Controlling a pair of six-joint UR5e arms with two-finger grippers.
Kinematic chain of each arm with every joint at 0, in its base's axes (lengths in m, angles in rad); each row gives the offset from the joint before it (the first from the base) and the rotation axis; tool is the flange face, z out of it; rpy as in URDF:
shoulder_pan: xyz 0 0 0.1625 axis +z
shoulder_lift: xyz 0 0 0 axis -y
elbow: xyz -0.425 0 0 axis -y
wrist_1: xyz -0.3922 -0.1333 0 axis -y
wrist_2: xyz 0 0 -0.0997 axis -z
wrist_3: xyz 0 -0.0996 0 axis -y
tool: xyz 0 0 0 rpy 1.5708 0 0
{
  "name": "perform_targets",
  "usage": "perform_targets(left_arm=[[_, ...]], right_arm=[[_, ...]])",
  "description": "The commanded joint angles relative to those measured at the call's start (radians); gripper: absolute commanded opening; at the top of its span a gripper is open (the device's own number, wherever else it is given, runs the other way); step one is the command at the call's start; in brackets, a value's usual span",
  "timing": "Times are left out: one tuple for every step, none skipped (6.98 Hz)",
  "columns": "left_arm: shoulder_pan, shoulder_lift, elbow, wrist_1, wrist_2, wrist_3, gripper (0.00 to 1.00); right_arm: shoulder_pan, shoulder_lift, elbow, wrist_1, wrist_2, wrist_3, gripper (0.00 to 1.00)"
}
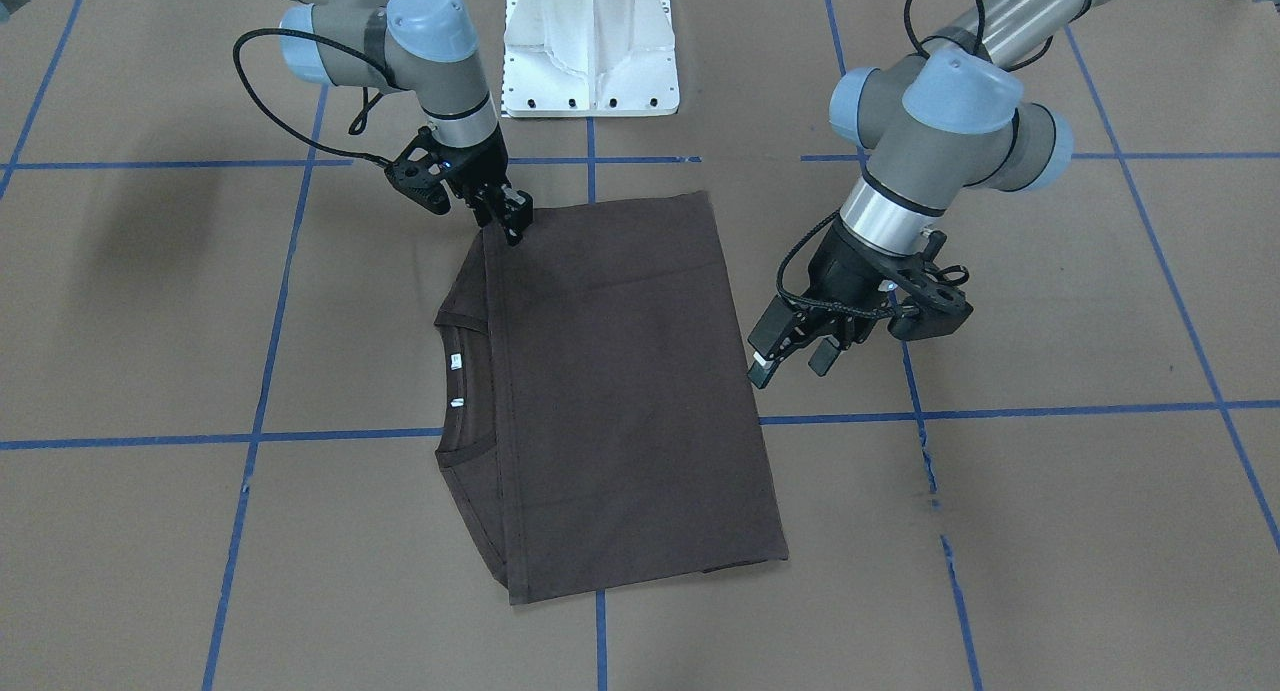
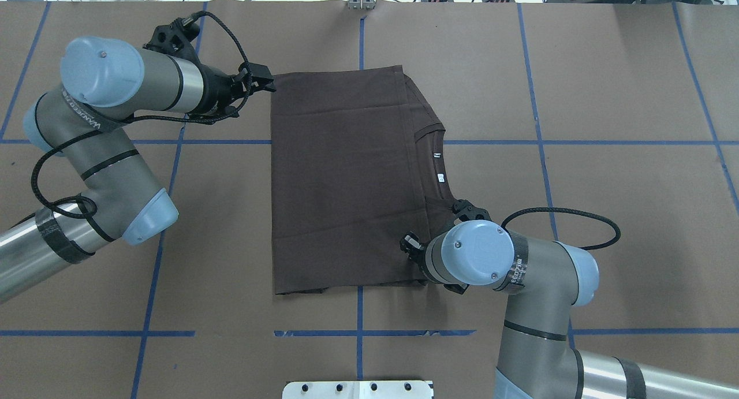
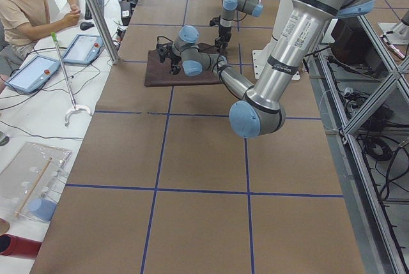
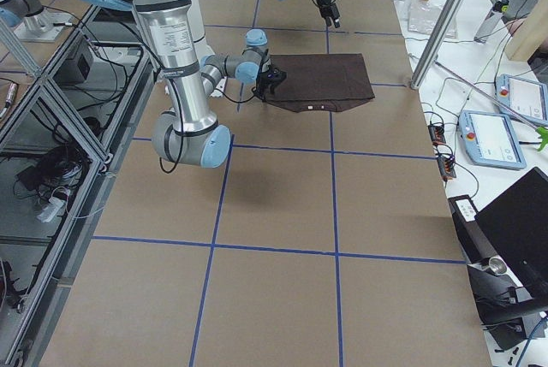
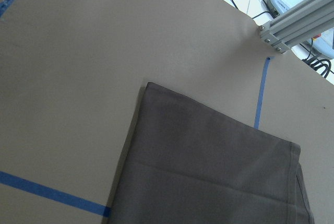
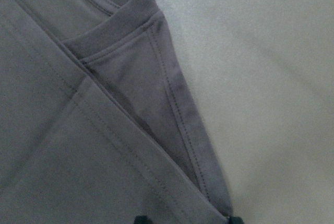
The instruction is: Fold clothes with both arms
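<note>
While the dark brown T-shirt lies folded into a rough rectangle at the middle of the front-facing view, its ribbed collar and white neck tags show along the left edge, where a folded panel partly overlaps them. It rests flat on the brown bench, across a grid of blue tape lines.

At the shirt's upper left corner the right gripper points down onto the cloth. Its wrist view shows two dark fingertips set apart, with the folded shoulder edge between them, not pinched.

Right of centre, the left gripper hangs just beside the shirt's right edge, spread apart and holding nothing.

A white pedestal stands at top centre. In the left side view a person sits at the upper left.
</note>
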Motion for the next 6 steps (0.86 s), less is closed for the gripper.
perform_targets(left_arm=[[0.000, 0.002, 0.000, 0.000, -0.001, 0.000, 0.98], [0.000, 0.008, -0.002, 0.000, -0.001, -0.002, 0.98], [0.000, 0.009, -0.002, 0.000, -0.001, -0.002, 0.98], [0.000, 0.014, -0.002, 0.000, -0.001, -0.002, 0.98], [0.000, 0.015, -0.005, 0.000, -0.001, -0.006, 0.98], [0.011, 0.041, -0.040, 0.000, 0.001, -0.094, 0.98]], right_arm=[[0.001, 0.004, -0.002, -0.006, 0.004, 0.002, 0.22], [0.001, 0.002, -0.002, -0.003, 0.005, -0.001, 0.00], [0.001, 0.004, 0.001, -0.003, 0.008, -0.003, 0.00], [0.007, 0.007, 0.009, -0.004, 0.011, -0.006, 0.00], [0.015, 0.007, 0.030, -0.007, 0.025, -0.006, 0.00], [0.016, -0.002, 0.055, -0.009, 0.030, -0.001, 0.00]])
